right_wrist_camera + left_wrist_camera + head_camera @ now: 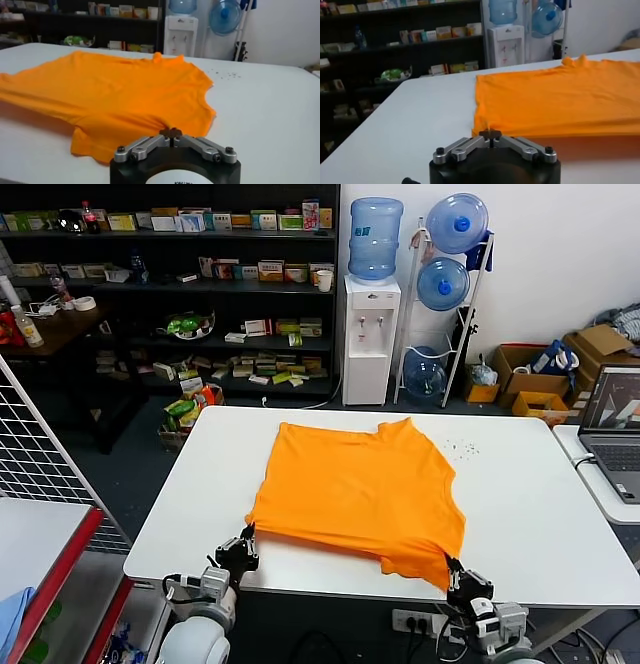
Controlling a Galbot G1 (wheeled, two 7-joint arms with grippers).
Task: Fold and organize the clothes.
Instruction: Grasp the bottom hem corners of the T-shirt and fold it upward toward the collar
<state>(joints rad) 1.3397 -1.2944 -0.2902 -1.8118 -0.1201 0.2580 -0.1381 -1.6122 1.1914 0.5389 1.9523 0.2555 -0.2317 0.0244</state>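
— What sort of room am I looking at?
— I'm seeing a lab set up like a shop: dark shelves (170, 284) are holding boxed goods, a water dispenser (370, 334) is standing by spare bottles (445, 284), and a laptop (612, 429) is running beside cardboard boxes (535, 379).

1. The T-shirt (360, 489) is soft matt cloth, lightly creased.
2. The counter (530, 504) under it looks smooth and faintly glossy.
3. My left hand (490, 134) has brushed metal links on black plastic.
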